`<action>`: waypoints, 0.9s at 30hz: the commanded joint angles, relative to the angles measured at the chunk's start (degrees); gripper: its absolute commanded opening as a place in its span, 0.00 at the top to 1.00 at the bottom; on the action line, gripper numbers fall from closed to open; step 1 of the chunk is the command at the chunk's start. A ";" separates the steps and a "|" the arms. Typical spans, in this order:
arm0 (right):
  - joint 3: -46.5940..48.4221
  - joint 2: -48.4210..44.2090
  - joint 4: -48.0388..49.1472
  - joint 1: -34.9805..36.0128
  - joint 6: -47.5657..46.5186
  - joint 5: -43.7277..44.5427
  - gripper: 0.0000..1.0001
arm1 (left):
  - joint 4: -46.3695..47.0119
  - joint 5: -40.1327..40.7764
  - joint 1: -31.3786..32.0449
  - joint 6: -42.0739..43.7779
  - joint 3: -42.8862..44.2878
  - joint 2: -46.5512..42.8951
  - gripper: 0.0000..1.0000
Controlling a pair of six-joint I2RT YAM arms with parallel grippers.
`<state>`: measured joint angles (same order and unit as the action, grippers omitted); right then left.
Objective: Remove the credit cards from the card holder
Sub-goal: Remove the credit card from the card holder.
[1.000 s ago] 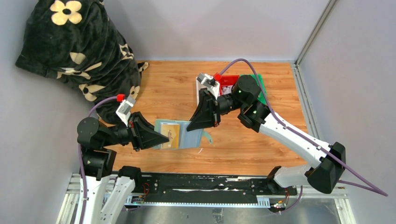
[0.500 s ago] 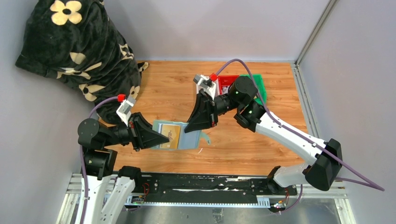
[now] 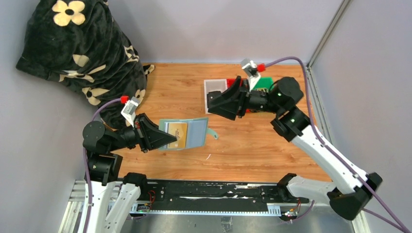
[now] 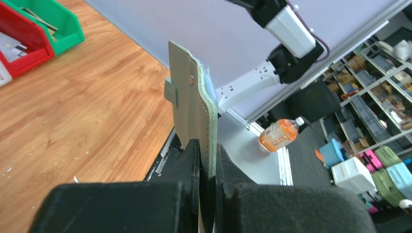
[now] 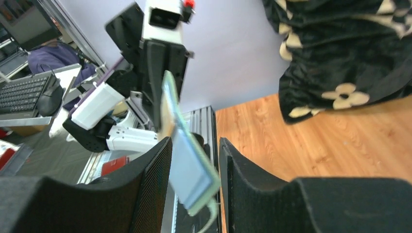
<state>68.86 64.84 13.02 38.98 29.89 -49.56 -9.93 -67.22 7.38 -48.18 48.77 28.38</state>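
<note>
The sage-green card holder [image 3: 197, 133] hangs open above the table, pinched at its left edge by my left gripper [image 3: 171, 141]. A tan-gold credit card [image 3: 177, 131] sits in its left inner pocket. In the left wrist view the card holder [image 4: 190, 97] stands edge-on, upright between the shut fingers of the left gripper [image 4: 208, 155]. My right gripper [image 3: 210, 103] is open, up and to the right of the holder and apart from it. The right wrist view shows the card holder [image 5: 190, 167] beyond the right gripper [image 5: 194, 141], with nothing held.
A black flowered blanket [image 3: 82, 48] fills the back left corner. White [image 3: 214, 88], red [image 3: 234, 83] and green [image 3: 266, 81] bins stand at the back right, under and behind the right arm. The table's metal front rail [image 3: 194, 191] runs below the holder.
My right gripper has opened, let go of the holder's right half and swung back right toward the bins. The left gripper keeps hold, and the holder has shifted slightly up and back.
</note>
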 commanded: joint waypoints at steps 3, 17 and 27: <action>-1.85 -4.77 0.23 5.52 0.16 4.16 0.56 | -1.43 6.79 0.36 1.53 -0.08 1.07 1.00; -6.08 1.94 2.14 17.36 2.31 7.12 0.34 | -6.00 6.62 0.31 5.34 3.95 5.07 1.00; -9.78 3.14 7.25 15.35 7.61 6.39 0.37 | -0.30 4.40 0.31 0.43 3.08 3.38 1.00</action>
<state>61.14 68.01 15.97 55.27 34.02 -43.20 -14.15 -60.99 7.38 -45.54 51.05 33.06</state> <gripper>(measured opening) 0.645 0.066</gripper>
